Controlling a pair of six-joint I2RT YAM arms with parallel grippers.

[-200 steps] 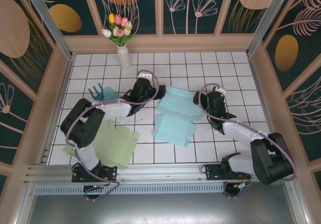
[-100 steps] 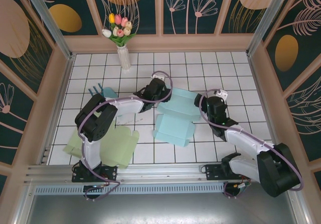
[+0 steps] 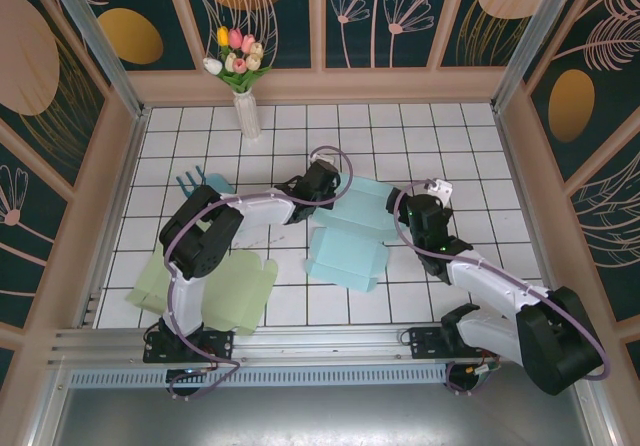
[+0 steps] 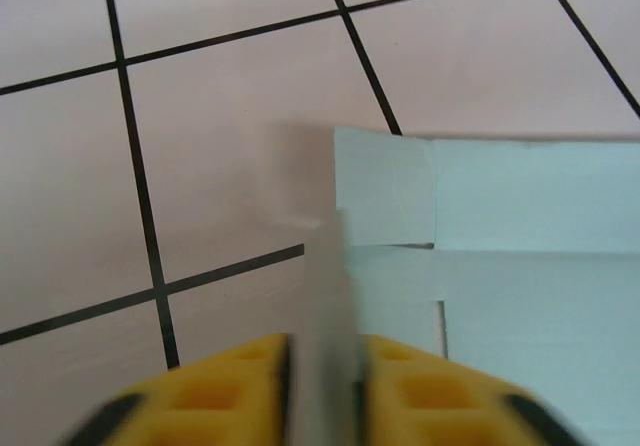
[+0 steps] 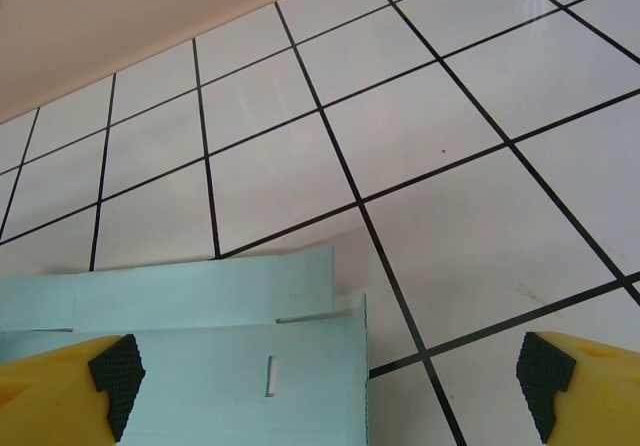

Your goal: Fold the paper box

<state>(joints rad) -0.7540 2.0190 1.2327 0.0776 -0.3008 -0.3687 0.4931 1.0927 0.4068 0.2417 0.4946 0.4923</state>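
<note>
The light blue paper box (image 3: 350,234) lies partly unfolded at the middle of the tiled table. My left gripper (image 3: 328,188) is at its upper left corner, shut on a thin upright flap of the box (image 4: 322,296), which stands edge-on between the yellow fingers (image 4: 215,391). The rest of the box (image 4: 530,236) spreads flat to the right. My right gripper (image 3: 410,206) is at the box's right edge and stands open. Its fingers (image 5: 115,371) straddle the box corner (image 5: 200,356), which has a raised side panel.
A flat pale green paper sheet (image 3: 215,284) lies at the front left by the left arm's base. A small blue object (image 3: 198,183) lies left of the box. A vase of tulips (image 3: 240,81) stands at the back wall. Walls enclose the table.
My left gripper has reached right to the box's upper left corner and shut on the flap. The right gripper edged slightly closer to the box's right edge and stays open.
</note>
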